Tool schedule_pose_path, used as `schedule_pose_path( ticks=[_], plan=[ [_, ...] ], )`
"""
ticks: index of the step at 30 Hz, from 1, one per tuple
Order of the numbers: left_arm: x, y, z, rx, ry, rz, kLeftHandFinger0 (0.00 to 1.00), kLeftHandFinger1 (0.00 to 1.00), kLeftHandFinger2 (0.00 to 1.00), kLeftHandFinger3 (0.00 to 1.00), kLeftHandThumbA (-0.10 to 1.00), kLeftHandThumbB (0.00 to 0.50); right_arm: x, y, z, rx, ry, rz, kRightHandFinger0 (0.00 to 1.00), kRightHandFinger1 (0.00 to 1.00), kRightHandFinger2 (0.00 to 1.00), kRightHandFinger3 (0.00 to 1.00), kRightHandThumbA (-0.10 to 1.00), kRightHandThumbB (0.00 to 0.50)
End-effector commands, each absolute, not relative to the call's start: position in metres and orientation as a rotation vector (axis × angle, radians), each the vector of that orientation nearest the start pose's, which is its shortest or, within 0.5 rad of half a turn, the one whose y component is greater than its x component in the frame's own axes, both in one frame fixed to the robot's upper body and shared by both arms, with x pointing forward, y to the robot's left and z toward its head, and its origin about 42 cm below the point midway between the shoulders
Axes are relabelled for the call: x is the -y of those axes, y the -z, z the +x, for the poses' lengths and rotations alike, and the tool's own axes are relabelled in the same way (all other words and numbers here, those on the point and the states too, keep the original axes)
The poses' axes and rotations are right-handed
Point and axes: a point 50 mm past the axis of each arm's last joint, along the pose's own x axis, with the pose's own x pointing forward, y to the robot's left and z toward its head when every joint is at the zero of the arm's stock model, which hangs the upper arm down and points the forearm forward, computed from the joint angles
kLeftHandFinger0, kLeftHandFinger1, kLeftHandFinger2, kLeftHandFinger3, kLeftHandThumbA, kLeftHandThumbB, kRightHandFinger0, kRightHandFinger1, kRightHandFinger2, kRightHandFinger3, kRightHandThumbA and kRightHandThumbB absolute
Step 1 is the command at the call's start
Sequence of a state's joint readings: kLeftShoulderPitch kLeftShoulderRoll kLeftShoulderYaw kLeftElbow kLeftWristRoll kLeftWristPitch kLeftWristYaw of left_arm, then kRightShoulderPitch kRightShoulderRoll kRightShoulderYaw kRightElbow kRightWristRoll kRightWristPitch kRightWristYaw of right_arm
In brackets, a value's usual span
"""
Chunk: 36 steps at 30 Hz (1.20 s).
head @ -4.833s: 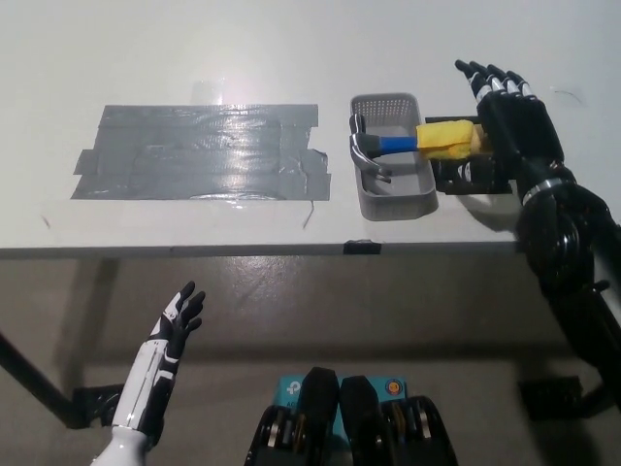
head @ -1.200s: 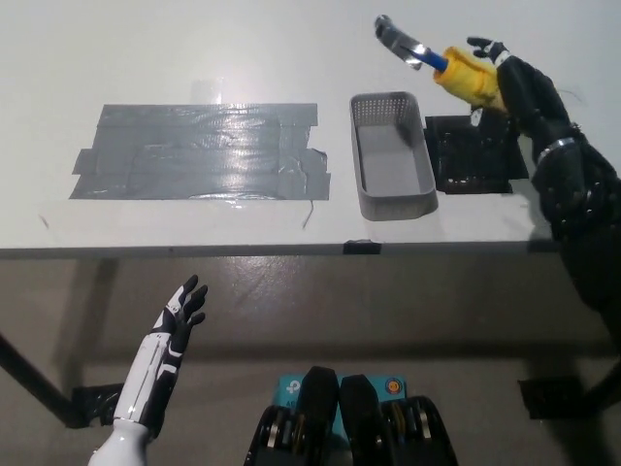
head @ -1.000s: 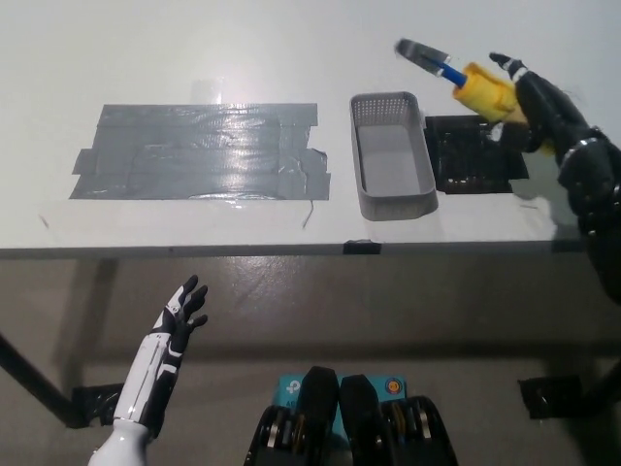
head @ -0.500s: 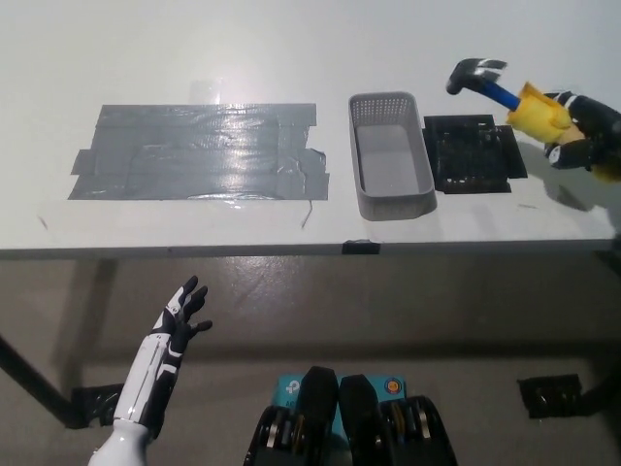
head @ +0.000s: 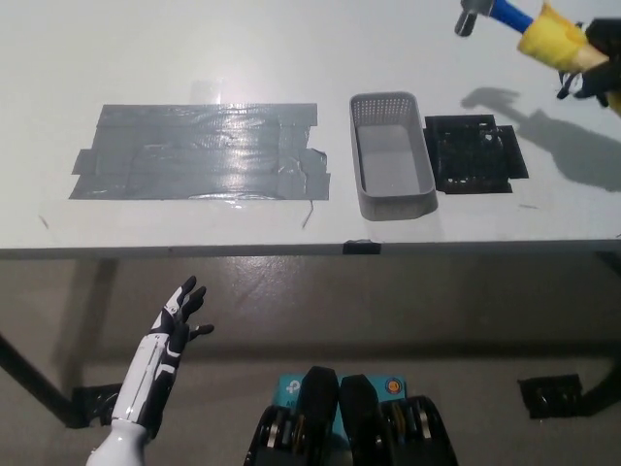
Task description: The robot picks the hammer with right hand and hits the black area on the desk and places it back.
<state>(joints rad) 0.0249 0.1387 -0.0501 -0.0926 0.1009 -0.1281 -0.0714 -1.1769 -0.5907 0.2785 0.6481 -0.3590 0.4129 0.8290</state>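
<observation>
At the top right corner my black right hand (head: 600, 60) is shut on the hammer (head: 524, 27), raised high above the desk. The hammer has a steel head, a blue neck and a yellow grip, and its head points left. Its shadow falls on the desk just beyond the black square pad (head: 475, 154). The pad lies right of the empty grey basket (head: 391, 155). A large patch of grey tape (head: 204, 151) covers the desk's left half. My white left hand (head: 175, 325) rests open below the desk edge at lower left.
The white desk (head: 291, 58) ends in a front edge running across the picture's middle. Below it lies the floor, with a dark table leg at lower left and a black foot plate (head: 558, 396) at lower right.
My right hand took the hammer out of the grey basket, carried it right over the black pad, and has now lifted it up toward the top right corner. The left hand stayed put.
</observation>
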Motion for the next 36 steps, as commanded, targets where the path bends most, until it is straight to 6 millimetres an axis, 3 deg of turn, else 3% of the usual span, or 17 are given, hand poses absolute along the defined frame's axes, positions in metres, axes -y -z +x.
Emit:
schedule_pose_path(
  ticks=[1,4,5,7,8,11,13,15,19,22,24,25,26,29,32,34,36],
  plan=[
    [-0.239,-0.136,0.279,0.247,0.161,0.246,0.82,1.00,1.00,1.00,1.00,0.087,0.307,-0.527,0.527,-0.175,-0.444,-1.096,0.03,0.54,0.94,0.73,-0.10,0.158],
    [-0.239,-0.137,0.279,0.250,0.164,0.260,0.80,1.00,1.00,1.00,1.00,0.081,0.304,-0.520,0.529,-0.212,-0.421,-1.185,0.01,0.54,0.95,0.82,-0.10,0.178],
    [-0.239,-0.137,0.279,0.251,0.164,0.256,0.78,0.99,1.00,1.00,1.00,0.077,0.303,-0.515,0.529,-0.190,-0.429,-1.258,0.09,0.61,0.99,0.80,-0.10,0.188],
    [-0.240,-0.137,0.280,0.255,0.161,0.265,0.75,0.97,1.00,1.00,1.00,0.066,0.301,-0.504,0.532,-0.246,-0.456,-1.250,0.12,0.74,1.00,0.89,-0.10,0.175],
    [-0.240,-0.138,0.280,0.259,0.161,0.275,0.74,0.96,1.00,1.00,1.00,0.058,0.298,-0.499,0.533,-0.248,-0.467,-1.274,0.21,0.83,1.00,0.81,-0.10,0.192],
    [-0.241,-0.138,0.280,0.266,0.162,0.268,0.73,0.94,1.00,1.00,1.00,0.047,0.295,-0.487,0.534,-0.256,-0.470,-1.337,0.21,0.76,0.99,0.73,-0.10,0.212],
    [-0.241,-0.138,0.280,0.264,0.160,0.268,0.71,0.93,1.00,1.00,1.00,0.052,0.296,-0.477,0.535,-0.273,-0.472,-1.344,0.06,0.62,0.86,0.65,-0.10,0.209],
    [-0.241,-0.138,0.279,0.255,0.153,0.265,0.70,0.93,1.00,1.00,1.00,0.062,0.300,-0.472,0.535,-0.288,-0.482,-1.330,0.00,0.61,0.92,0.80,-0.10,0.186],
    [-0.242,-0.139,0.279,0.265,0.155,0.268,0.69,0.91,1.00,1.00,1.00,0.052,0.305,-0.467,0.535,-0.319,-0.513,-1.290,0.00,0.50,0.89,0.96,-0.10,0.162],
    [-0.241,-0.138,0.279,0.265,0.159,0.271,0.69,0.91,1.00,1.00,1.00,0.049,0.310,-0.460,0.534,-0.312,-0.514,-1.320,0.09,0.61,0.98,0.99,-0.10,0.143],
    [-0.242,-0.137,0.278,0.262,0.161,0.269,0.70,0.91,1.00,1.00,1.00,0.053,0.312,-0.456,0.533,-0.306,-0.512,-1.322,0.14,0.62,0.94,0.91,-0.10,0.135],
    [-0.242,-0.136,0.277,0.261,0.160,0.271,0.70,0.91,1.00,1.00,1.00,0.057,0.312,-0.453,0.534,-0.301,-0.510,-1.324,0.15,0.61,0.87,0.80,-0.10,0.149],
    [-0.243,-0.136,0.277,0.259,0.157,0.271,0.69,0.90,1.00,1.00,1.00,0.058,0.312,-0.451,0.534,-0.304,-0.507,-1.311,0.15,0.60,0.87,0.80,-0.10,0.145],
    [-0.242,-0.135,0.277,0.255,0.152,0.271,0.69,0.90,1.00,1.00,1.00,0.066,0.311,-0.446,0.537,-0.325,-0.519,-1.272,0.00,0.53,0.89,0.91,-0.10,0.129],
    [-0.242,-0.134,0.277,0.260,0.150,0.275,0.67,0.88,1.00,1.00,1.00,0.064,0.311,-0.442,0.538,-0.335,-0.517,-1.243,0.00,0.53,0.91,0.98,-0.10,0.136],
    [-0.243,-0.134,0.277,0.258,0.151,0.277,0.66,0.88,1.00,1.00,1.00,0.067,0.312,-0.439,0.538,-0.327,-0.512,-1.220,0.07,0.61,1.00,0.99,-0.10,0.138],
    [-0.243,-0.133,0.277,0.251,0.154,0.271,0.67,0.88,1.00,1.00,1.00,0.082,0.314,-0.436,0.539,-0.324,-0.525,-1.183,0.04,0.58,0.98,1.00,-0.10,0.158]
  ],
)
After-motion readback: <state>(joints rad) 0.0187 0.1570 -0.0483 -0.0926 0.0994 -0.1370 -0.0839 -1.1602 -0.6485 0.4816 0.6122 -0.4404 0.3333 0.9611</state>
